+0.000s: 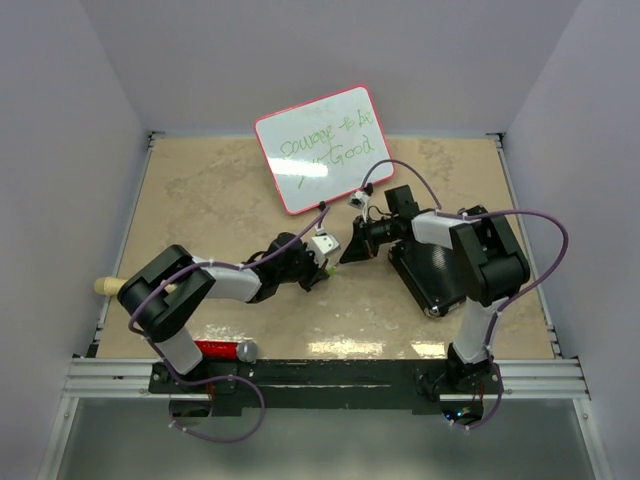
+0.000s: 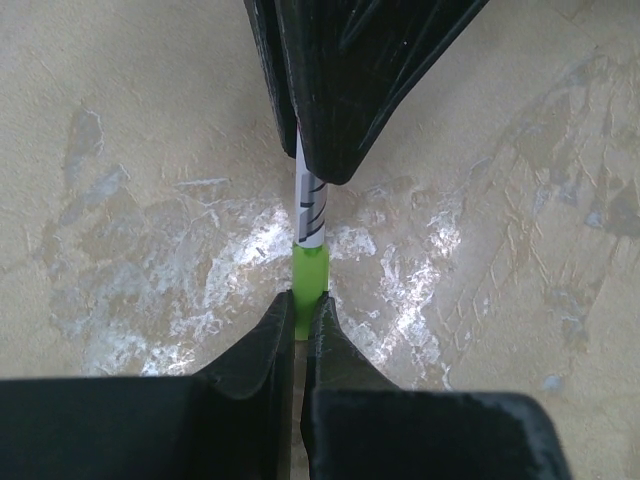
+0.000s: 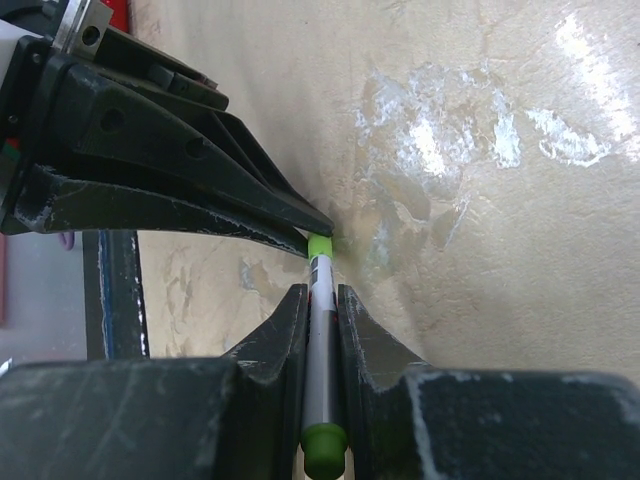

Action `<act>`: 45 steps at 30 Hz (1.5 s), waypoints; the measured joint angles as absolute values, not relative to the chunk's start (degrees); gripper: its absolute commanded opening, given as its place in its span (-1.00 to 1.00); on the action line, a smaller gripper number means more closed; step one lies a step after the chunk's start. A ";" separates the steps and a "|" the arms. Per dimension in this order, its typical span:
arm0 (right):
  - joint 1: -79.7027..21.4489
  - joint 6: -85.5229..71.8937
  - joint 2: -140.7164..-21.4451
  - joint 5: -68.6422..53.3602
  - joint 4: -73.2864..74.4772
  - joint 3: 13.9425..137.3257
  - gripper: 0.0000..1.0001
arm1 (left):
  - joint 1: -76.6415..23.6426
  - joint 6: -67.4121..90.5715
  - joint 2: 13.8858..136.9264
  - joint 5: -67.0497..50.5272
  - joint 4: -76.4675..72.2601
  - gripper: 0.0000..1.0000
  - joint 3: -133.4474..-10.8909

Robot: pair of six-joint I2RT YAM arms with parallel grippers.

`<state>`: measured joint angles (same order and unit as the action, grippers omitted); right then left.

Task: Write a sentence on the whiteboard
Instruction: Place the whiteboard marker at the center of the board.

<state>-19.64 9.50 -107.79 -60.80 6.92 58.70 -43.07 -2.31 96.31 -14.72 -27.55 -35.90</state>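
Observation:
The whiteboard (image 1: 322, 150), red-rimmed and propped at the back centre, carries green handwriting. In front of it both grippers meet over the table on one marker. My left gripper (image 2: 308, 305) is shut on the marker's green cap (image 2: 310, 265), and the white barrel (image 2: 311, 215) runs on into the right fingers (image 2: 340, 80). My right gripper (image 3: 321, 295) is shut on the silver marker barrel (image 3: 320, 360); its green cap (image 3: 320, 245) sits at the tip of the left fingers (image 3: 180, 190). In the top view the left gripper (image 1: 320, 270) and right gripper (image 1: 350, 252) stand tip to tip.
A black rectangular pad (image 1: 425, 270) lies under the right arm. A red object (image 1: 215, 350) rests by the left base, and a tan cylinder (image 1: 107, 286) at the table's left edge. Walls close in the left, right and back sides.

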 measured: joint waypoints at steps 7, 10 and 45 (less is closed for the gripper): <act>-20.16 9.47 -109.47 -60.55 7.62 61.06 -1.00 | -42.72 -1.67 96.55 -13.17 -27.94 -1.00 -36.27; -20.16 9.50 -110.06 -60.40 7.79 62.08 -1.00 | -42.48 -1.56 97.08 -12.71 -26.83 -1.00 -37.52; -17.08 27.29 -92.42 -37.36 30.89 79.61 0.92 | -31.88 19.22 40.21 4.73 11.33 1.00 -40.88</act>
